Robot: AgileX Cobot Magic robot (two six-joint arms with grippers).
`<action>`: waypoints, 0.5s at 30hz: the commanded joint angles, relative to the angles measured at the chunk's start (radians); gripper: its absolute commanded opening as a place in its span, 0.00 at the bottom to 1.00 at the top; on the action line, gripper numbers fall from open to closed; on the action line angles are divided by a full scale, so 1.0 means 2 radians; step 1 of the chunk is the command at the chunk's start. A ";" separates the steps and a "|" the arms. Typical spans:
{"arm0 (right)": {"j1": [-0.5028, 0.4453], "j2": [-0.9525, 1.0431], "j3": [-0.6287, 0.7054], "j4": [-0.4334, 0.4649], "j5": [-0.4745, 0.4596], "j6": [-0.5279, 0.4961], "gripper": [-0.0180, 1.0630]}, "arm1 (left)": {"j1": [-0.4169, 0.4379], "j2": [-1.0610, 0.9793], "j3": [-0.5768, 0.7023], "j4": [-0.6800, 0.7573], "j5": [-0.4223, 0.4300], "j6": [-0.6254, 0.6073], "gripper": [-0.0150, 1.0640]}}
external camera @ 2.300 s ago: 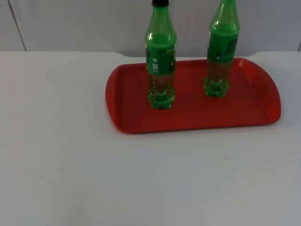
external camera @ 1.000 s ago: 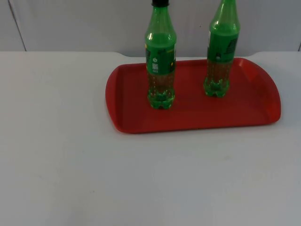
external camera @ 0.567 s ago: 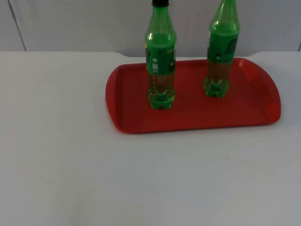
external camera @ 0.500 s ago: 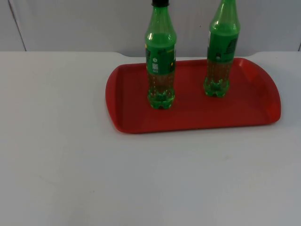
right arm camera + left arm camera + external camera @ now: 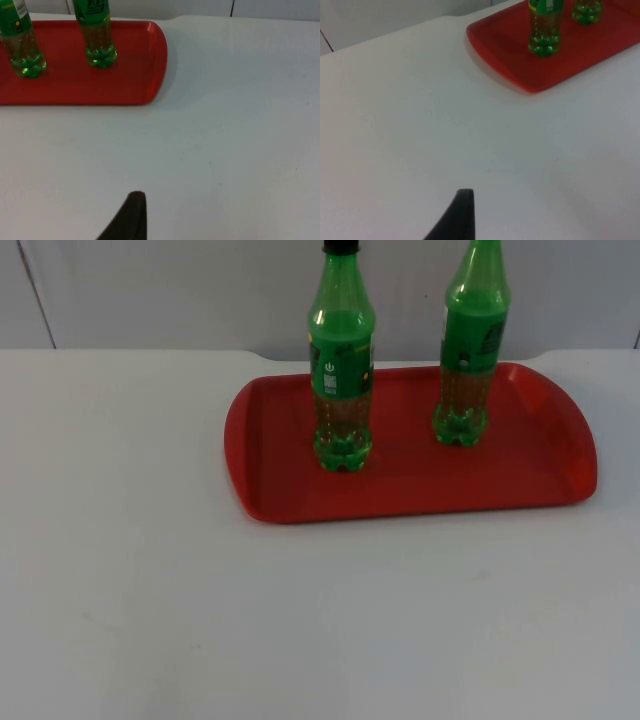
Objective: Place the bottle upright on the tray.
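- Red tray (image 5: 540,455) lies on the white table (image 5: 150,590) near the grey wall (image 5: 180,290), its long side running across the top view.
- Two green bottles stand upright on the tray, well apart from each other.
- Left bottle (image 5: 342,370) has a black cap and a green label; its base sits on the tray's middle part, a little nearer the tray's left end.
- Right bottle (image 5: 472,350) stands further back and to the right, about midway between the tray's far and near rims; its top is cut off by the frame edge.
- Both bottles look clear and lumpy near the base, with green above.
- From the left wrist, the tray (image 5: 500,40) and the two bottle bases show beyond a stretch of bare table; the nearer bottle (image 5: 544,30) stands close to the tray's near rim.
- From the right wrist, the tray (image 5: 150,55) has both bottles on it, one (image 5: 97,35) nearer its rounded end, the other (image 5: 20,42) further along.
- Left gripper: one black fingertip (image 5: 457,217) shows above the table, well apart from the tray; whether it is open or closed cannot be told.
- Right gripper: one black fingertip (image 5: 127,217) shows above the table, also well apart from the tray; its state cannot be told either.
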 commanded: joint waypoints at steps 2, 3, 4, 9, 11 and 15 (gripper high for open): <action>-0.003 -0.002 0.001 0.002 0.000 -0.007 0.99 | 0.000 -0.002 0.003 -0.002 -0.005 0.000 0.97; -0.003 -0.002 0.001 0.002 0.000 -0.007 0.99 | 0.000 -0.002 0.003 -0.002 -0.005 0.000 0.97; -0.003 -0.002 0.001 0.002 0.000 -0.007 0.99 | 0.000 -0.002 0.003 -0.002 -0.005 0.000 0.97; -0.003 -0.002 0.001 0.002 0.000 -0.007 0.99 | 0.000 -0.002 0.003 -0.002 -0.005 0.000 0.97; -0.003 -0.002 0.001 0.002 0.000 -0.007 0.99 | 0.000 -0.002 0.003 -0.002 -0.005 0.000 0.97; -0.003 -0.002 0.001 0.002 0.000 -0.007 0.99 | 0.000 -0.002 0.003 -0.002 -0.005 0.000 0.97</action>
